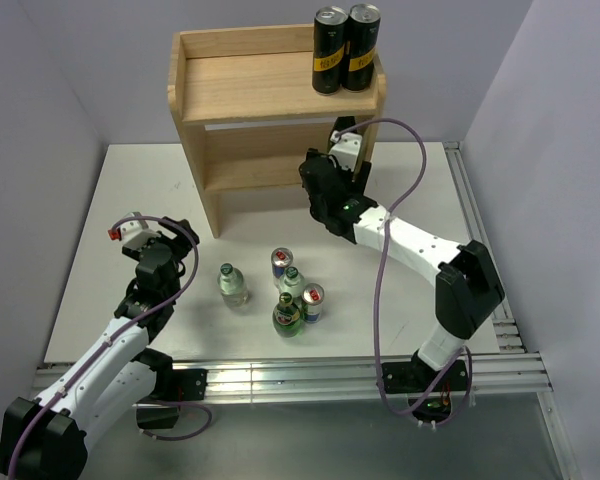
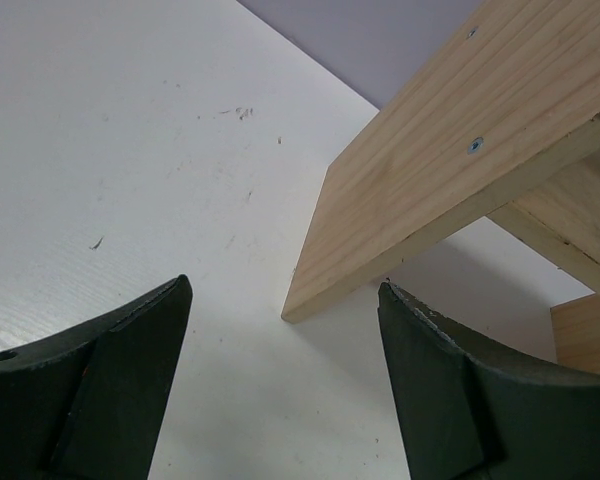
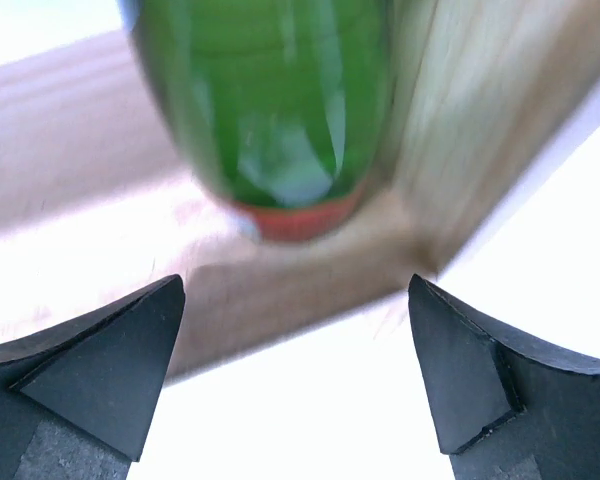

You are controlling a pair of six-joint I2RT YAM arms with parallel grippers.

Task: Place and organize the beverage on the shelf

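Observation:
The wooden shelf [image 1: 250, 85] stands at the back of the table. In the right wrist view a dark-green bottle [image 3: 270, 100] stands on the shelf's lower board [image 3: 310, 270], just beyond my fingertips. My right gripper [image 3: 295, 285] is open and empty, and sits at the lower tier's right end in the top view [image 1: 325, 165]. On the table in front stand a clear green-capped bottle [image 1: 232, 283], a second one [image 1: 291, 282], a dark-green bottle [image 1: 287, 315] and two blue-silver cans [image 1: 281, 262] [image 1: 312, 300]. My left gripper [image 1: 180, 240] is open and empty, facing the shelf's left panel [image 2: 430, 150].
Two tall black cans with yellow labels [image 1: 345, 48] stand on the right end of the shelf's top board. The white table [image 1: 130, 180] ends at a metal rail along the near edge [image 1: 310, 375]. Grey walls close in the back and both sides.

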